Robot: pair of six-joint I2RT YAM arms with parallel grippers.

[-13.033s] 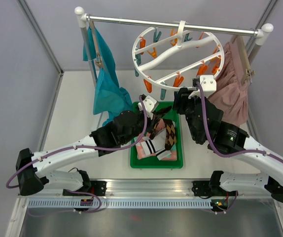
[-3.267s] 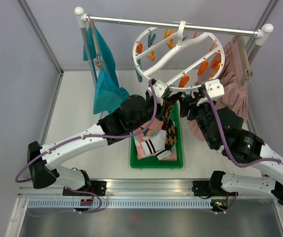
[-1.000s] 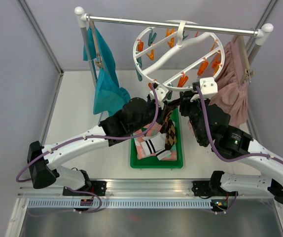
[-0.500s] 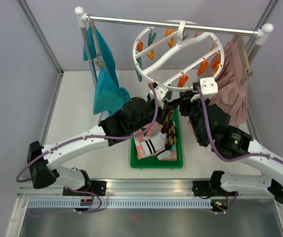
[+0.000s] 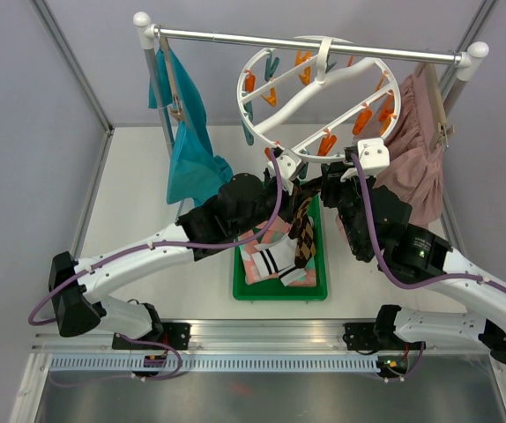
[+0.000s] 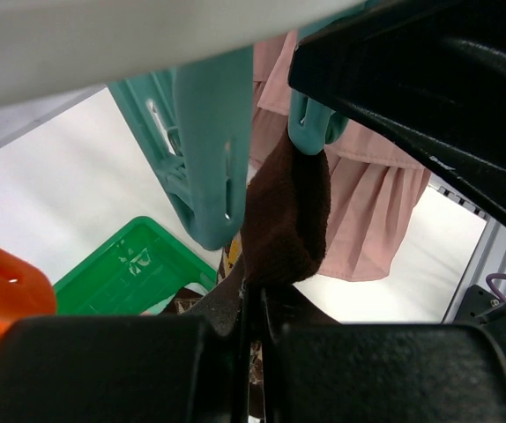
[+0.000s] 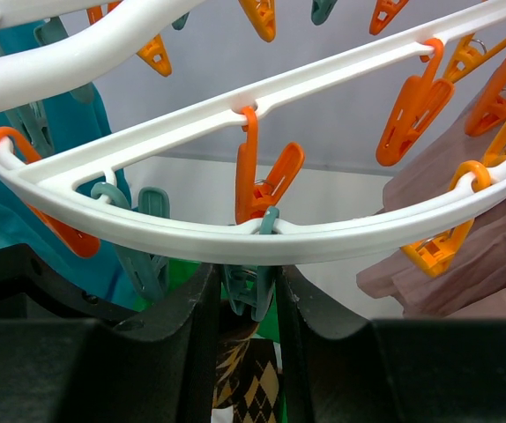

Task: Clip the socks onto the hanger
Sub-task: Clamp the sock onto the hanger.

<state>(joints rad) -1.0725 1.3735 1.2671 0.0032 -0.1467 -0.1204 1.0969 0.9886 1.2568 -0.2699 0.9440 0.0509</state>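
The white round hanger [image 5: 275, 113] hangs from the rail with orange and teal clips. My left gripper [image 5: 293, 187] is shut on a brown argyle sock [image 5: 303, 231] and holds its brown cuff [image 6: 285, 220] up against a teal clip [image 6: 309, 132] under the ring. My right gripper [image 5: 328, 182] is just right of it, its fingers [image 7: 197, 326] closed on either side of that teal clip [image 7: 251, 295] below the ring's rim [image 7: 341, 240]. The sock's argyle part [image 7: 251, 381] hangs below. White striped [image 5: 276, 261] and pink socks [image 5: 256, 265] lie in the bin.
A green bin [image 5: 243, 287] sits on the table under both grippers. A teal garment [image 5: 191, 163] hangs at the left of the rail [image 5: 235, 38], a dusty-pink skirt [image 5: 420, 167] at the right. Another teal clip [image 6: 209, 150] hangs close beside the sock.
The left gripper has lifted the argyle sock out of the bin up to the ring, and the right gripper has come onto a teal clip. In the last second nothing visibly moved.
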